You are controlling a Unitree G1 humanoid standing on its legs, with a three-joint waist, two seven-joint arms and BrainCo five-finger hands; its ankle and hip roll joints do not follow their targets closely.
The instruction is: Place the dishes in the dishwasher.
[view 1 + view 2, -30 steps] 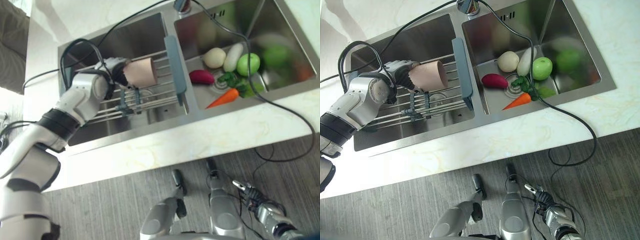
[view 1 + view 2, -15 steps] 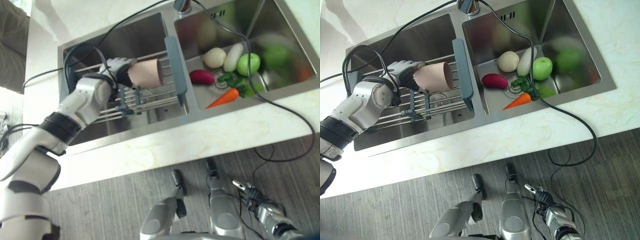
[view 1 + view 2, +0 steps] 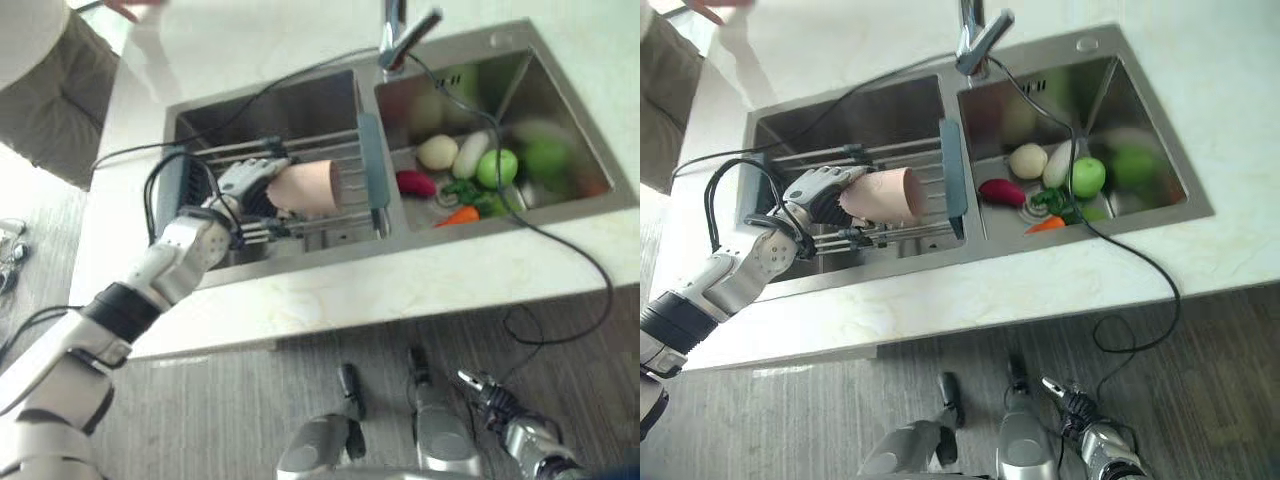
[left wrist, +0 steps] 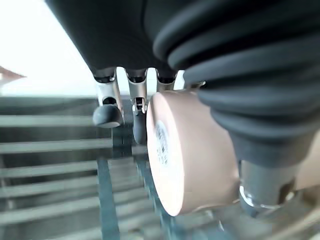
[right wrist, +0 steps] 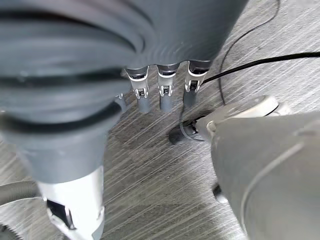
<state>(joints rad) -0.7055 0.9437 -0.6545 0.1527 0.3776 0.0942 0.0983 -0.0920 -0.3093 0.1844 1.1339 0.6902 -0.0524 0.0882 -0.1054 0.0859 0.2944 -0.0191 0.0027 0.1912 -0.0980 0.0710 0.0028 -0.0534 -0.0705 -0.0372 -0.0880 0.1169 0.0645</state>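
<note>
A pale pink cup [image 3: 305,188] lies on its side in my left hand [image 3: 245,185], whose fingers and thumb curl round it. In the left wrist view the cup's base [image 4: 190,150] faces out past the fingers [image 4: 105,112]. The cup hangs just over a wire rack [image 3: 310,152] that spans the left sink basin [image 3: 260,110], close to the rack's grey-blue end bar [image 3: 372,160]. My right hand [image 3: 490,395] hangs low near the floor, its fingers [image 5: 165,95] straight and holding nothing.
The right basin holds a white round vegetable [image 3: 437,151], a green apple [image 3: 497,168], a carrot [image 3: 457,215] and a purple one [image 3: 411,182]. A faucet [image 3: 400,35] stands behind the divider. A person [image 3: 40,80] stands at the counter's far left. The pale counter [image 3: 400,280] runs along the front.
The camera has moved, bringing the faucet and a person into view. My left hand keeps its hold on the cup over the rack, a little farther from the end bar than a second ago.
</note>
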